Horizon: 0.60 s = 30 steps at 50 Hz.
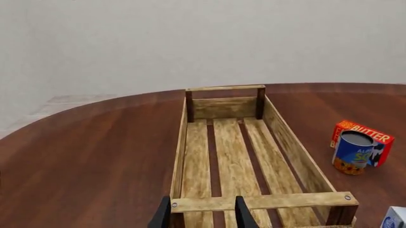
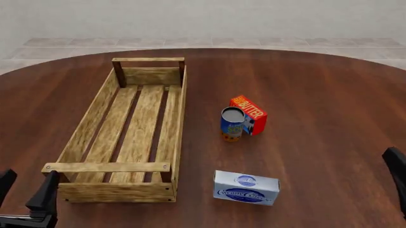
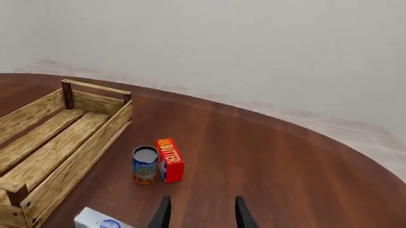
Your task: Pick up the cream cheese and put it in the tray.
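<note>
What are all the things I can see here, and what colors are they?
tray: one, light wood with darker end posts, on the left half of the table, nothing inside it.
cream cheese: one, white and pale blue box with a dark blue oval, on the table to the right of the tray's near end.
can: one, blue with a grey top, standing right of the tray, farther back than the cream cheese.
butter box: one, red-orange, right behind the can and close against it.
table: one, dark reddish-brown wood, round edged.
left end effector: one, black, open, near-left corner, holding nothing.
right end effector: one, black, open, near-right edge, holding nothing.
</note>
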Motion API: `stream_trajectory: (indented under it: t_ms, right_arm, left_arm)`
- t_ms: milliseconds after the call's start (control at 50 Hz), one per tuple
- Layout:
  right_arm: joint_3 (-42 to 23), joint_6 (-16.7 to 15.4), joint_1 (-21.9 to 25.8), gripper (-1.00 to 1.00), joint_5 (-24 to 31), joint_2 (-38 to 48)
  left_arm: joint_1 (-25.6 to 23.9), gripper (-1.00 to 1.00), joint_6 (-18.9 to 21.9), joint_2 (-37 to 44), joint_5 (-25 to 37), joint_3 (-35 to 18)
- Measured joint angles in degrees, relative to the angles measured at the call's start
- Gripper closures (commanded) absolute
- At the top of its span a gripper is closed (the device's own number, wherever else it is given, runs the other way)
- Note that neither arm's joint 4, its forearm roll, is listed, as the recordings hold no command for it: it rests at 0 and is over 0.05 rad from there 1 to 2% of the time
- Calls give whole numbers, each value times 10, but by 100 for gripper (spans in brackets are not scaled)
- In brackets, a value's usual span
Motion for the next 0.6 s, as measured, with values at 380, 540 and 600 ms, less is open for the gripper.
stream_trajectory:
  t_ms: [380,540,600]
  right_arm:
    - [-27,-64,74,-100,13,93]
    - [-37,-95,100,-100,17,124]
    - [-40,-112,109,-100,18,136]
  left_arm:
    - [-2,-100,7,5,-1,0]
    - [-1,-100,12,2,0,0]
    - [-1,-100,14,0,2,0]
